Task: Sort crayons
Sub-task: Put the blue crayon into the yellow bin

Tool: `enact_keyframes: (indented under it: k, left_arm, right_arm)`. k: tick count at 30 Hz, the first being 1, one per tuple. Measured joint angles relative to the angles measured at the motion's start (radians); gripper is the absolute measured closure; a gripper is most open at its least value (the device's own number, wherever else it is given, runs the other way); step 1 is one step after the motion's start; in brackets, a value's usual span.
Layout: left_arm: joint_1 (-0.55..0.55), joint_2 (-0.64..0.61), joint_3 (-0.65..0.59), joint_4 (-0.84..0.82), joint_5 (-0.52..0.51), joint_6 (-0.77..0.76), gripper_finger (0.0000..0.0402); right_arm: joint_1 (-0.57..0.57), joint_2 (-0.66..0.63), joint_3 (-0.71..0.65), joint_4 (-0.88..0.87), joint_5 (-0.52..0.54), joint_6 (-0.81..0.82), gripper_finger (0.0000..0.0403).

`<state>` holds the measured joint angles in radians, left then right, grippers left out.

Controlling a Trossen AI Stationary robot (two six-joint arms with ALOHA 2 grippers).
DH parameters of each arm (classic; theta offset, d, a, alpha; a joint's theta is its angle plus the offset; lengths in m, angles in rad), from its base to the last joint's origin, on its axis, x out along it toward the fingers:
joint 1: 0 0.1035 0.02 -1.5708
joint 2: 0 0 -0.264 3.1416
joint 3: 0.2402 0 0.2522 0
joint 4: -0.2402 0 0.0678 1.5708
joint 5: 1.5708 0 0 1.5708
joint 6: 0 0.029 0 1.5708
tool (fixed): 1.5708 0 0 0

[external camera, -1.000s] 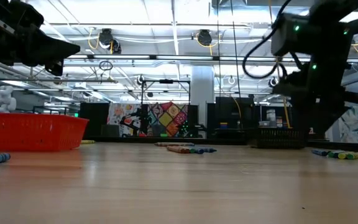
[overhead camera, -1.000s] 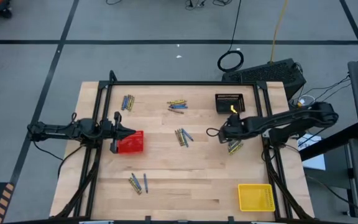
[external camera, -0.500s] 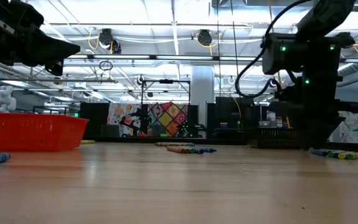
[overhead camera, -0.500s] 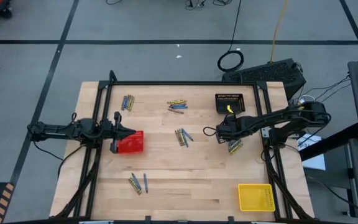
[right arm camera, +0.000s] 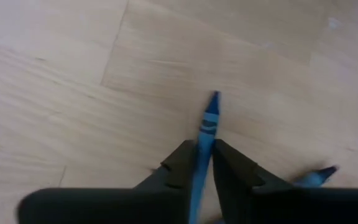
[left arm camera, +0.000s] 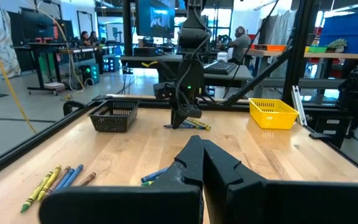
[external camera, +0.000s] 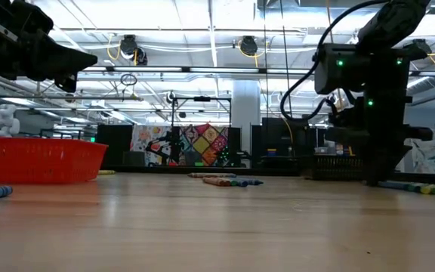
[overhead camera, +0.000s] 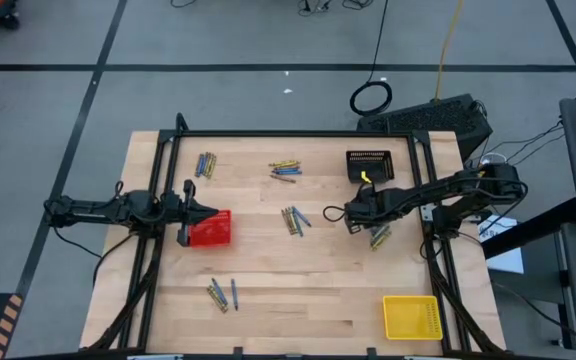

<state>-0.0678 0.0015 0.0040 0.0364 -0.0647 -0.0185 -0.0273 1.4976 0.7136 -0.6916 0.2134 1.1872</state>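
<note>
Crayons lie in small groups on the wooden table: far left (overhead camera: 205,163), far middle (overhead camera: 285,170), centre (overhead camera: 295,219), near left (overhead camera: 221,292), and right (overhead camera: 378,236). My right gripper (overhead camera: 351,213) is down at the table beside the right group, shut on a blue crayon (right arm camera: 207,124). In the low view it (external camera: 378,178) reaches the tabletop. My left gripper (overhead camera: 211,212) hangs shut over the red basket (overhead camera: 208,232) at the left, holding nothing. My right gripper pinches the blue crayon's two long sides (right arm camera: 202,144) between its two fingertips (right arm camera: 182,163). The fingers come from above, pointing down. The crayon's pointed end (right arm camera: 214,98) sticks out beyond the fingertips, and it seems to lie flat on the wood.
A black basket (overhead camera: 369,164) stands at the far right and a yellow basket (overhead camera: 411,316) at the near right corner. A second blue crayon tip (right arm camera: 325,172) lies close beside the right fingers. A black frame (overhead camera: 298,134) runs along the table's far edge.
My right gripper has come down to the tabletop beside the right crayon group and shifted a little toward the table's left edge.
</note>
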Motion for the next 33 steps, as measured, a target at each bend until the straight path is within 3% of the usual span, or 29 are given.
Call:
enact_keyframes:
  k: [4, 9, 15, 18, 22, 26, 33]
  left_arm:
    - [0.000, 0.000, 0.000, 0.000, 0.000, 0.000, 0.0402]
    - [0.000, 0.000, 0.000, 0.000, 0.000, 0.000, 0.0402]
    - [0.000, 0.000, 0.000, 0.000, 0.000, 0.000, 0.0402]
    - [0.000, 0.000, 0.000, -0.001, 0.000, 0.000, 0.0402]
    - [0.000, 0.000, 0.000, 0.000, 0.000, 0.000, 0.0402]
    - [0.000, 0.000, 0.000, 0.000, 0.000, 0.000, 0.0402]
    - [0.000, 0.000, 0.000, 0.000, 0.000, 0.000, 0.0402]
  right_arm:
    - [0.009, -0.008, -0.002, 0.018, 0.023, -0.026, 0.0396]
    - [0.034, -0.061, 0.026, 0.065, 0.120, -0.071, 0.0394]
    - [0.105, -0.165, 0.123, 0.055, 0.207, -0.290, 0.0400]
    - [0.186, -0.207, 0.196, 0.050, 0.173, -0.463, 0.0401]
    - [0.333, -0.231, 0.314, 0.043, 0.042, -0.606, 0.0402]
    - [0.515, -0.221, 0.389, 0.006, -0.053, -0.514, 0.0402]
    - [0.839, -0.151, 0.396, -0.010, -0.119, -0.096, 0.0402]
